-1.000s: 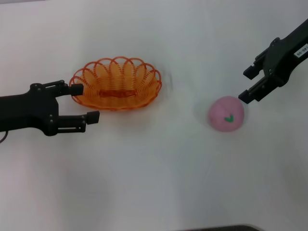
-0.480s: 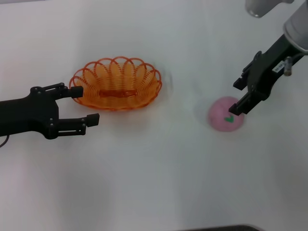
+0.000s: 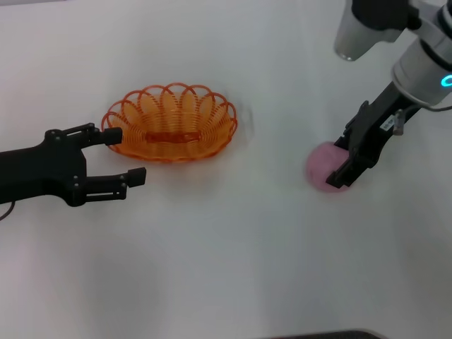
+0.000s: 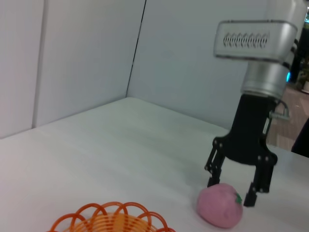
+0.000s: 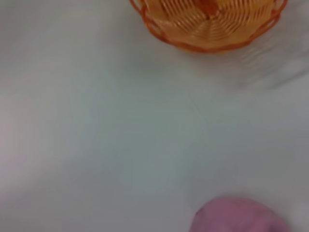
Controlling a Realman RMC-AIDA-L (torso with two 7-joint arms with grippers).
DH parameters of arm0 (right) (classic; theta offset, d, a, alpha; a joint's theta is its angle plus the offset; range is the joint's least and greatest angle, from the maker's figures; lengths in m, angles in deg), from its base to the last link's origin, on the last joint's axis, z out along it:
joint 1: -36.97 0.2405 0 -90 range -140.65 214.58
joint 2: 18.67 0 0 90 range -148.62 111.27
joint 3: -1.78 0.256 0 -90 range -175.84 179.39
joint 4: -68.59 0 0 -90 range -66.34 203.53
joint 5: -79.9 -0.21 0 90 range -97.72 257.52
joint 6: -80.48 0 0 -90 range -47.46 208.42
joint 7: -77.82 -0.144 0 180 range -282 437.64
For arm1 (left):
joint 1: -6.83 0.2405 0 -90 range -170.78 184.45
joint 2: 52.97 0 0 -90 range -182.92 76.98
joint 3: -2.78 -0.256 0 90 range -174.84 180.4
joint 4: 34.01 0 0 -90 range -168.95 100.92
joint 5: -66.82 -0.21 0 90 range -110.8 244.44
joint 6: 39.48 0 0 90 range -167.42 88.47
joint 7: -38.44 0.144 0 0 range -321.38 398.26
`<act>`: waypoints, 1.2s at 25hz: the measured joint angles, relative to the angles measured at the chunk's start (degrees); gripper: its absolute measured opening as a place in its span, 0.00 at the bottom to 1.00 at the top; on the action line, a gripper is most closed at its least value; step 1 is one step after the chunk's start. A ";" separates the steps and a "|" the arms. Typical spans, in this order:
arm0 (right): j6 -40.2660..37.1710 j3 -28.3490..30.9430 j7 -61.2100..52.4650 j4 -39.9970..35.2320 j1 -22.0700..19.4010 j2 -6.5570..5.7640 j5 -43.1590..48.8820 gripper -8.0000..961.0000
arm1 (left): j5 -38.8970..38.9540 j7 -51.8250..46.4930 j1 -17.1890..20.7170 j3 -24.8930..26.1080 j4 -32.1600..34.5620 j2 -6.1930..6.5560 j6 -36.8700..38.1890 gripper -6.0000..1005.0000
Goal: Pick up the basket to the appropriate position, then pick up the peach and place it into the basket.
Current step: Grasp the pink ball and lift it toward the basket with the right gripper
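The right gripper (image 3: pixel 350 159) is straddling the round pink toy peach (image 3: pixel 322 168) with fingers spread wide, while the left gripper (image 3: pixel 121 155) is waiting open beside the oval orange wire basket (image 3: pixel 170 122).

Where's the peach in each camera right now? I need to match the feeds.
Head view: peach right of centre on the table, partly behind the right gripper.
Left wrist view: peach at the bottom edge, the right gripper open astride it.
Right wrist view: peach at the bottom edge, cut off.
Shared landmark: the basket.
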 joint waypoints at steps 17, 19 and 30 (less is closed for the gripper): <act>1.91 -1.74 -0.07 1.67 -0.25 -0.16 -0.27 0.39 | 0.11 0.22 -0.40 0.18 -1.62 0.15 -1.20 0.87; 1.64 -1.27 -0.09 1.50 -0.27 -0.22 -0.30 0.33 | 0.11 0.19 -0.39 0.37 -1.48 0.15 -1.08 0.87; -6.09 7.02 -0.22 -11.57 0.82 -0.52 -1.60 0.20 | 0.10 -0.16 -0.32 0.92 -1.16 0.24 -0.65 0.87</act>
